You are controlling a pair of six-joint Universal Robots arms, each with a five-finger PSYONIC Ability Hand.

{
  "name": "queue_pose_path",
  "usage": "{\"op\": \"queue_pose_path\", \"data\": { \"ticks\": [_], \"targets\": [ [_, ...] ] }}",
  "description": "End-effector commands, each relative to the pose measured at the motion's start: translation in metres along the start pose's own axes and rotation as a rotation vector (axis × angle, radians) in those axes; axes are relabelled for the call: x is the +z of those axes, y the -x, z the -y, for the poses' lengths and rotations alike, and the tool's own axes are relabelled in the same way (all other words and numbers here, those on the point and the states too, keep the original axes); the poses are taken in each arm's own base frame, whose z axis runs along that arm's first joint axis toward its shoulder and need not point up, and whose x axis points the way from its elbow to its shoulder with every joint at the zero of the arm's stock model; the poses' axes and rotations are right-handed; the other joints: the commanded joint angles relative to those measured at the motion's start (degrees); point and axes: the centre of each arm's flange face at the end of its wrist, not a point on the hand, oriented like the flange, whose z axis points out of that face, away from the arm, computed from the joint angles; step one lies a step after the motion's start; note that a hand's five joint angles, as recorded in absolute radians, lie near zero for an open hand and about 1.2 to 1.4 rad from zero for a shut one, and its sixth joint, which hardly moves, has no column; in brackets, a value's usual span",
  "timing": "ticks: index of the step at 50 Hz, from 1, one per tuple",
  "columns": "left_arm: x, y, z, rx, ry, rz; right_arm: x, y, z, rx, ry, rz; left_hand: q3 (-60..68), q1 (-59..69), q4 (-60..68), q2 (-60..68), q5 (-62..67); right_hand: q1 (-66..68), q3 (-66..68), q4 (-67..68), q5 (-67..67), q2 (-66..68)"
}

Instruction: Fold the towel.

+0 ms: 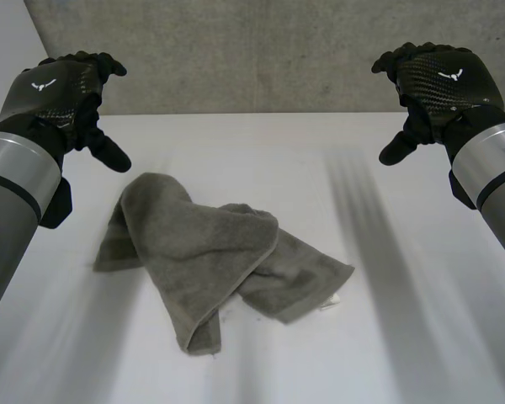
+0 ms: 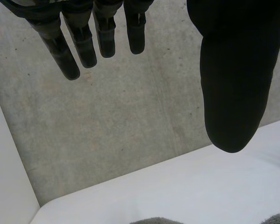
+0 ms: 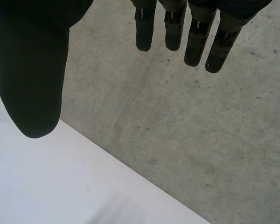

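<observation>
**A:** Towel (image 1: pixel 210 252) first: where does it lie?

**B:** Crumpled on the white tabletop (image 1: pixel 404 295), between the two hands and nearer the robot's body than either. It is grey-green and bunched over itself. One rounded lobe reaches toward the left hand's side and a flatter flap toward the right hand's side. A small white patch (image 1: pixel 332 301) shows at the flap's edge.

**A:** And the left hand (image 1: pixel 55 93)?

**B:** Raised above the tabletop, apart from the towel, which lies below it and inward. In the left wrist view its fingers (image 2: pixel 67 60) hang straight and slightly spread, and the thumb (image 2: pixel 233 93) stands well away from them. Nothing is caught between them. A sliver of the towel's edge shows on the tabletop below the palm.

**A:** The right hand (image 1: pixel 442 80)?

**B:** Much the same posture, mirrored. The right wrist view shows straight, relaxed fingers with the thumb held wide, and it has hold of nothing. It hovers well apart from the towel, farther from it than the left hand is, with bare tabletop beneath the palm.

**A:** What lies beyond the fingertips?

**B:** A grey concrete wall (image 1: pixel 252 50) that meets the tabletop's far edge, past both hands.
</observation>
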Motion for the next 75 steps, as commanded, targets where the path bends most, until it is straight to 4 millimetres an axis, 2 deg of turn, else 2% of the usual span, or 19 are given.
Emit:
{"op": "queue_pose_path", "data": {
  "ticks": [1, 13, 17, 19, 27, 31, 32, 34, 35, 37, 38, 40, 43, 45, 46, 48, 56, 67, 75],
  "targets": [
    [-0.003, -0.002, -0.001, -0.001, 0.008, -0.008, -0.001, 0.002, -0.002, -0.008, 0.007, 0.014, -6.2, -6.4, -6.1, -6.1, -5.9, -4.0, -5.2, -5.1, -5.6, -5.6],
    [-0.005, -0.002, -0.005, 0.004, 0.018, -0.008, -0.001, 0.003, -0.003, -0.009, 0.008, 0.017, -5.3, -5.5, -5.2, -5.2, -5.0, -4.0, -5.2, -5.1, -5.6, -5.6],
    [-0.005, -0.001, -0.005, 0.003, 0.017, -0.008, -0.001, 0.003, -0.004, -0.009, 0.009, 0.016, 0.9, 0.7, 1.0, 1.0, 1.2, -4.0, -5.2, -5.1, -5.6, -5.6],
    [-0.006, -0.001, -0.004, 0.005, 0.015, -0.008, -0.001, 0.004, -0.004, -0.006, 0.010, 0.019, -6.2, -6.4, -6.1, -6.1, -5.9, -4.0, -5.2, -5.1, -5.6, -5.6],
    [-0.008, -0.003, -0.008, 0.007, 0.035, -0.009, 0.000, 0.001, -0.003, -0.010, 0.006, 0.009, -6.2, -6.4, -6.1, -6.1, -5.9, -4.0, -5.2, -5.1, -5.6, -5.6],
    [-0.027, -0.013, -0.033, 0.034, 0.161, -0.057, 0.000, 0.001, -0.003, -0.011, 0.006, 0.009, -2.1, -2.4, -2.0, -2.0, -1.9, -4.0, -5.2, -5.1, -5.6, -5.6],
    [-0.027, -0.013, -0.033, 0.034, 0.161, -0.057, 0.000, 0.001, -0.003, -0.011, 0.006, 0.009, -2.1, -2.3, -2.0, -2.0, -1.8, -4.0, -5.2, -5.1, -5.6, -5.6],
    [-0.040, -0.022, -0.058, 0.062, 0.265, -0.095, 0.000, 0.001, -0.003, -0.013, 0.006, 0.011, -1.1, -1.3, -1.0, -1.0, -0.8, -4.0, -5.2, -5.1, -5.6, -5.6],
    [-0.040, -0.022, -0.059, 0.062, 0.266, -0.095, 0.000, 0.001, -0.003, -0.013, 0.006, 0.011, -1.1, -1.3, -1.0, -1.0, -0.8, -4.0, -5.2, -5.1, -5.6, -5.6],
    [-0.053, -0.030, -0.084, 0.093, 0.362, -0.130, 0.000, 0.001, -0.003, -0.014, 0.006, 0.015, 0.1, -0.2, 0.2, 0.2, 0.3, -4.0, -5.2, -5.1, -5.6, -5.6],
    [-0.054, -0.030, -0.084, 0.093, 0.363, -0.130, 0.000, 0.001, -0.003, -0.014, 0.006, 0.015, 0.1, -0.2, 0.2, 0.2, 0.4, -4.0, -5.2, -5.1, -5.6, -5.6],
    [-0.067, -0.040, -0.107, 0.122, 0.437, -0.179, 0.000, 0.003, -0.003, -0.014, 0.007, 0.022, 5.1, 4.8, 5.2, 5.2, 5.4, -4.0, -5.2, -5.1, -5.6, -5.6],
    [-0.074, -0.045, -0.119, 0.138, 0.475, -0.202, -0.001, 0.003, -0.003, -0.015, 0.008, 0.023, 8.2, 7.9, 8.3, 8.3, 8.4, -4.0, -5.2, -5.1, -5.6, -5.6],
    [-0.076, -0.049, -0.141, 0.160, 0.534, -0.218, -0.001, 0.005, -0.005, -0.015, 0.011, 0.030, 9.4, 9.1, 9.4, 9.4, 9.6, -4.0, -5.2, -5.1, -5.6, -5.6],
    [-0.076, -0.049, -0.141, 0.160, 0.535, -0.219, -0.001, 0.005, -0.005, -0.015, 0.011, 0.030, 9.4, 9.1, 9.4, 9.4, 9.6, -4.0, -5.2, -5.1, -5.6, -5.6],
    [-0.076, -0.052, -0.158, 0.165, 0.579, -0.221, -0.001, 0.007, -0.007, -0.014, 0.019, 0.040, 9.5, 9.3, 9.6, 9.6, 9.8, -4.0, -5.2, -5.1, -5.6, -5.6],
    [-0.065, -0.056, -0.184, 0.175, 0.597, -0.212, 0.001, 0.009, -0.014, -0.015, 0.041, 0.047, 12.9, 12.6, 13.0, 13.0, 13.1, -4.0, -5.2, -5.1, -5.6, -5.6],
    [-0.052, -0.055, -0.192, 0.198, 0.539, -0.137, 0.000, 0.011, -0.021, -0.058, 0.060, 0.054, 22.5, 22.2, 22.6, 22.5, 22.7, -4.0, -5.2, -5.1, -5.6, -5.6],
    [-0.050, -0.056, -0.200, 0.204, 0.556, -0.137, 0.001, 0.011, -0.024, -0.066, 0.069, 0.056, 22.7, 22.4, 22.7, 22.7, 22.9, -4.0, -5.2, -5.1, -5.6, -5.6]
  ]
}}
